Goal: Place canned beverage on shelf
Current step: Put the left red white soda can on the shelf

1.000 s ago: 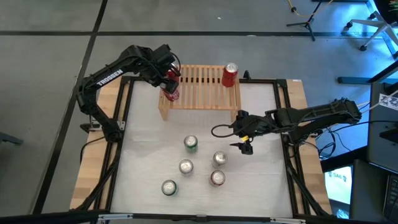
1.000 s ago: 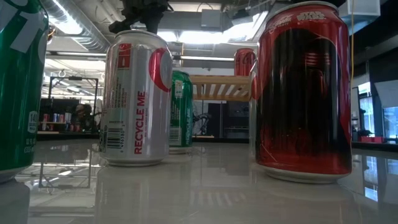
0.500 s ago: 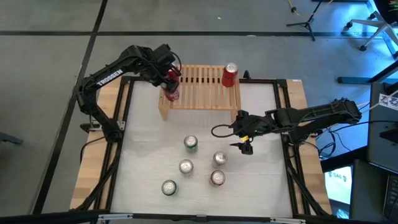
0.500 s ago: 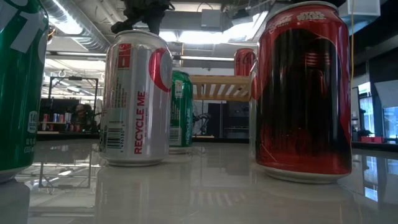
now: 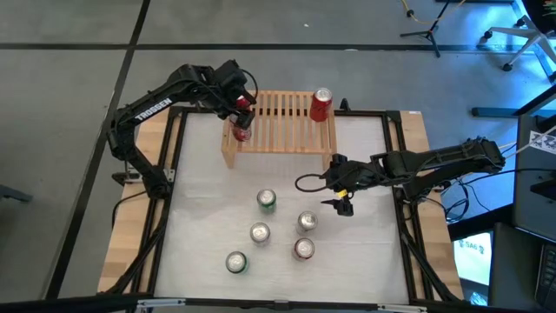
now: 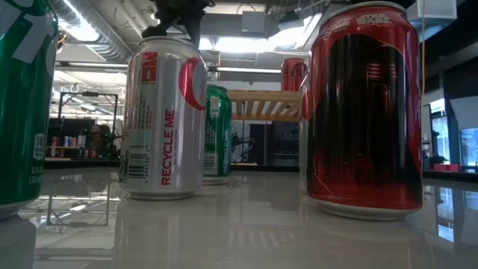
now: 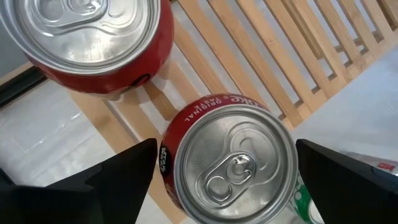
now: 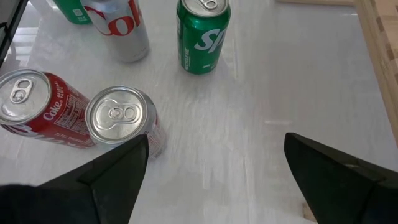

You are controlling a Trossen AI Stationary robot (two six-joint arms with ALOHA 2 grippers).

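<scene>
High view – left gripper (image 5: 244, 106): poised over the left end of the shelf (image 5: 278, 117), jaws spread wide.
High view – red can (image 5: 242, 132): upright just below the jaws at the shelf's left end. It looks set down rather than carried.
High view – far can (image 5: 321, 104): on the shelf's other end, well away from the left jaws, with bare slats between.
High view – right gripper (image 5: 343, 202): waits over the worktop (image 5: 365, 252), jaws apart and holding nothing. Five loose cans (image 5: 266, 201) stand near and beyond it.
Low view – shelf (image 6: 261, 101): seen behind the big near cans, so the left jaws' contact is hidden.
Left wrist view – red can (image 7: 233, 168): sits between the wide jaws of the left gripper (image 7: 225, 149), over the shelf's edge rail (image 7: 273, 68). No squeeze is evident.
Left wrist view – neighbour can (image 7: 87, 37): close beside the jaws and likely to be knocked.
Right wrist view – right gripper (image 8: 214, 143): bare worktop between the jaws, with five cans ahead.
Handling: the can is probably light, with a thin wall that dents, and smooth and slippery. Grip it mid-body across its width and keep it upright.
Obstruction: the shelf edge and the neighbour can crowd the left jaws.
</scene>
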